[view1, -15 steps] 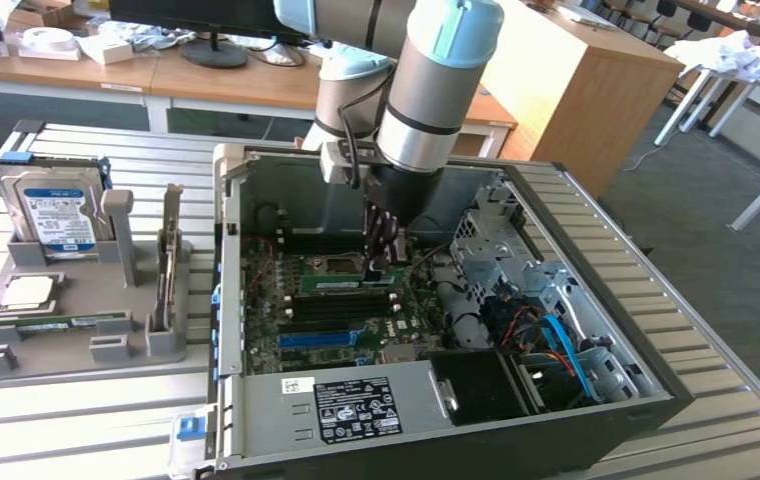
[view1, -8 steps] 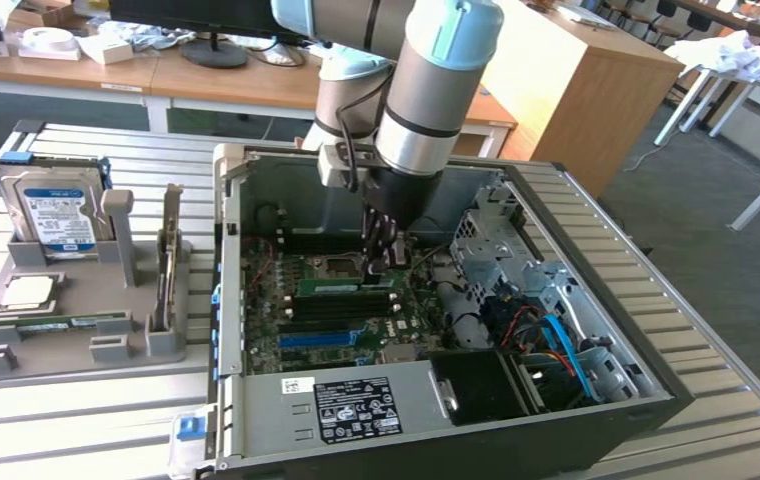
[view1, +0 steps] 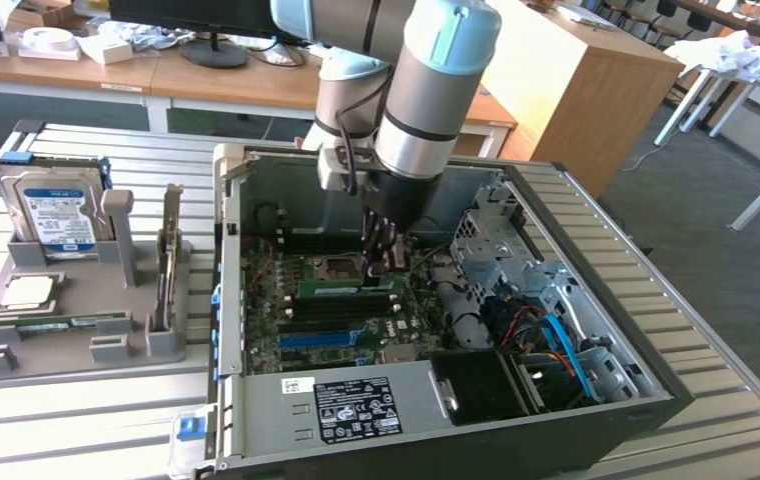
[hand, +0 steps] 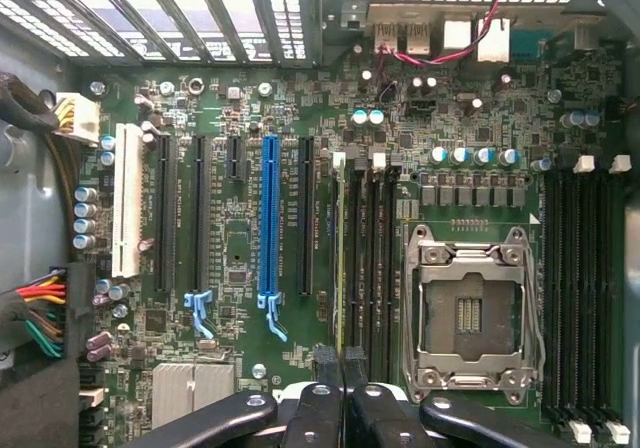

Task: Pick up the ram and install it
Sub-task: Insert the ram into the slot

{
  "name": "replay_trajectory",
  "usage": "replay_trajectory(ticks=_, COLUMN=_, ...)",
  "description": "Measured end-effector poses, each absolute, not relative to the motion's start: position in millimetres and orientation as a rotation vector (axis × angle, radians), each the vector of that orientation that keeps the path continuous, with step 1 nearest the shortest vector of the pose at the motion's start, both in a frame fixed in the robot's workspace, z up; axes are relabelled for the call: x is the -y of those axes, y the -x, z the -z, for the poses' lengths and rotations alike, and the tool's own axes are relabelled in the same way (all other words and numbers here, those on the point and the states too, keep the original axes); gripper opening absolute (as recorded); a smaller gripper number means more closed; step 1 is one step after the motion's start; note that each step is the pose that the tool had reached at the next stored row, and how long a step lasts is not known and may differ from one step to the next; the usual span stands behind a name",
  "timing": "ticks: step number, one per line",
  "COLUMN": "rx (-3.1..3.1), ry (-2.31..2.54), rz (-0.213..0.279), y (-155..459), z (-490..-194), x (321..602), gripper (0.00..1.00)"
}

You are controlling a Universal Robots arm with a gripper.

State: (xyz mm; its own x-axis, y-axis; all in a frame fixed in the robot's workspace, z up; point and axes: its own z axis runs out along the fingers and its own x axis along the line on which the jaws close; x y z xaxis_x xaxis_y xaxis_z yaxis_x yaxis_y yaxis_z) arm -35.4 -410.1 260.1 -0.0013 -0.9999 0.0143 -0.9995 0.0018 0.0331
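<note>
The ram [view1: 340,286] is a thin green stick standing on edge in a memory slot of the motherboard [hand: 230,248], inside the open computer case [view1: 647,395]. In the wrist view the ram [hand: 340,258] shows as a narrow green line beside three black slots. My gripper [view1: 380,262] reaches straight down into the case, at the ram's end towards the exterior view's right. Its dark fingertips [hand: 323,356] are shut, and the ram's edge runs right into the seam between them at my gripper [hand: 338,358].
The bare processor socket [hand: 470,308] lies next to the slots, and more black slots [hand: 585,288] lie beyond it. At the exterior view's left, a grey fixture [view1: 73,350] holds a blue-labelled hard drive [view1: 53,205] and a square silver chip [view1: 27,293]. Cables [view1: 554,335] fill the case's right.
</note>
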Motion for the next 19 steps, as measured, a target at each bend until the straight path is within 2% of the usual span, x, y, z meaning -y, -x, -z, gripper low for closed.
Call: replay_trajectory(ticks=19, rx=2.2, ry=-2.197, rz=0.019, y=35.5, z=-250.7, x=411.9, gripper=0.11)
